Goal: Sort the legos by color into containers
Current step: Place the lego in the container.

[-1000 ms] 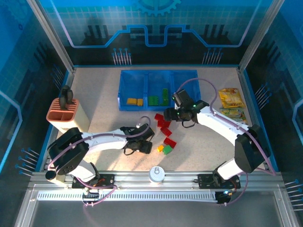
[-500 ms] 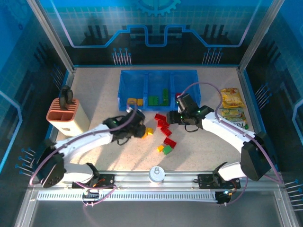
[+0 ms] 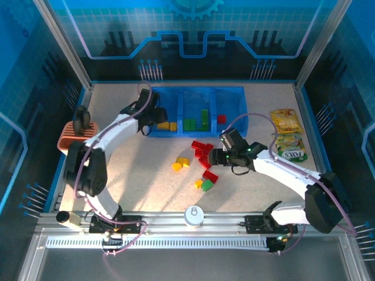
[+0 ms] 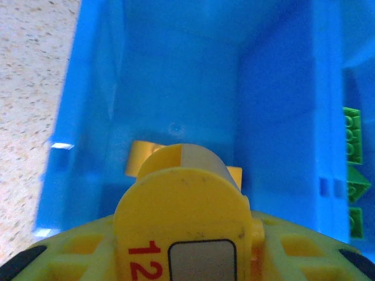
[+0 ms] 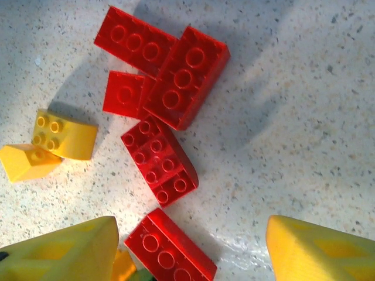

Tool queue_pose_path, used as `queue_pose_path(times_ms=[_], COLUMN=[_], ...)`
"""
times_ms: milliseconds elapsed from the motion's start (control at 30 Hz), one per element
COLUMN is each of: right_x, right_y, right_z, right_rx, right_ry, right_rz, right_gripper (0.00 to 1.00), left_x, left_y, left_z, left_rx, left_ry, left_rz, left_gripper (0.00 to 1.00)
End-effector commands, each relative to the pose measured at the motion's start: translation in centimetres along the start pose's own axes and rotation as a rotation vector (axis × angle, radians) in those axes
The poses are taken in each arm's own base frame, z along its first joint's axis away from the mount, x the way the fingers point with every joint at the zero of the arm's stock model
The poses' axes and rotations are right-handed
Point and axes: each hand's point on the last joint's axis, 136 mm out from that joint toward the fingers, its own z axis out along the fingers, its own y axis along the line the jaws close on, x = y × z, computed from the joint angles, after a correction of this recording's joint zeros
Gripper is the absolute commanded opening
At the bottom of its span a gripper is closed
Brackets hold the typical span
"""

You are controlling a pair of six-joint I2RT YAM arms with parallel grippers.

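Observation:
My left gripper (image 3: 151, 117) hangs over the left compartment of the blue tray (image 3: 196, 89), shut on a yellow lego (image 4: 139, 158) that sticks out either side of its fingertips. Other yellow legos (image 3: 167, 125) lie in that compartment. Green legos (image 3: 196, 122) fill the middle one and a red lego (image 3: 221, 119) lies in the right one. My right gripper (image 3: 214, 157) is open just above a loose cluster of red legos (image 5: 176, 82) on the table, with nothing between its fingers. Two yellow legos (image 3: 180, 163) lie left of the cluster.
A green and a yellow lego (image 3: 205, 184) sit together near the front. A salmon utensil holder (image 3: 79, 140) stands at the left edge. Snack packets (image 3: 286, 122) lie at the right. A white round knob (image 3: 193, 215) sits on the front rail.
My left gripper closed by the yellow legos and swung back-left to the tray's left compartment. The right gripper drew back a little over the red cluster, leaving a red lego in the right compartment.

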Motion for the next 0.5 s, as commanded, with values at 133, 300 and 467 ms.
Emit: queue_pose_path(times_ms=[133, 300, 467], right_x=[1.8, 2.7, 3.6], right_y=[-0.7, -0.6, 0.2], right_z=[-0.5, 0.2, 1.1], right_rx=[0.024, 0.038, 0.067], right_ry=[0.023, 0.052, 0.095], right_rz=[-0.02, -0.046, -0.126], right_gripper=[0.71, 0.72, 0.72], left_x=[-2.0, -2.7, -3.2], left_y=[-1.0, -3.1, -4.6], left_z=[1.5, -2.1, -8.7], left_rx=[0.01, 0.107, 0.196], left_ry=[0.021, -0.025, -0.139], left_rz=[0.04, 0.047, 0.07], left_gripper=[0.51, 0.79, 0.81])
